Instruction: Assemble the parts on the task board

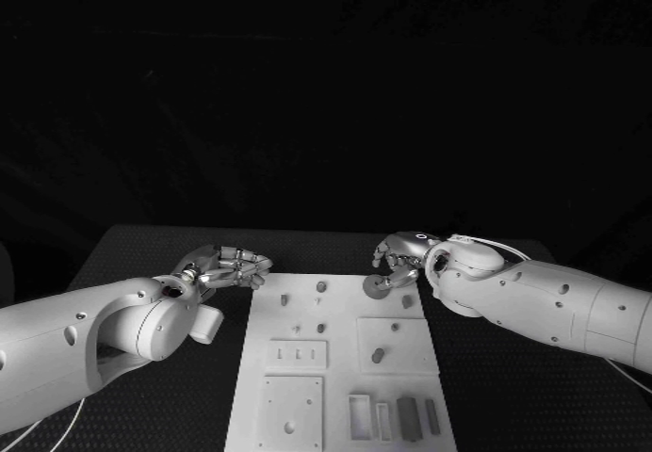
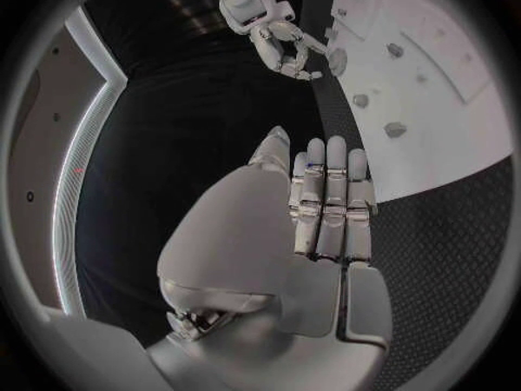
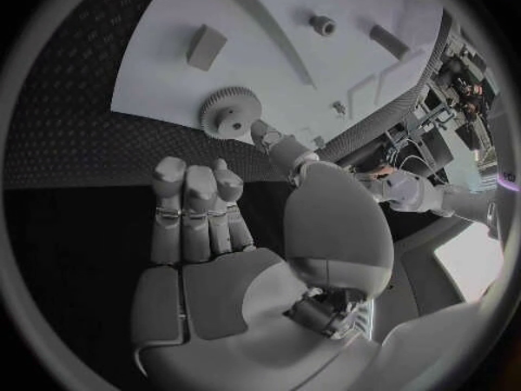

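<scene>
The white task board point(image 1: 340, 377) lies in the middle of the black table. A grey gear point(image 1: 377, 287) lies at the board's far right corner, also seen as the toothed gear point(image 3: 228, 111) and as the gear point(image 2: 337, 59). My right hand point(image 1: 399, 259) is just behind it with fingers point(image 3: 195, 200) stretched out and nothing in them. Its thumb tip point(image 3: 266, 136) reaches the gear's rim; I cannot tell if it touches. My left hand point(image 1: 227, 267) is off the board's far left corner, its fingers point(image 2: 331, 195) straight, side by side, holding nothing.
Small grey pegs point(image 1: 322, 285) stand on the board's far half, and a peg point(image 1: 378, 355) sits in a square recess. Oblong blocks point(image 1: 408, 417) lie near the board's front edge. A grey block point(image 3: 204, 46) rests right of the gear. Bare black table flanks the board.
</scene>
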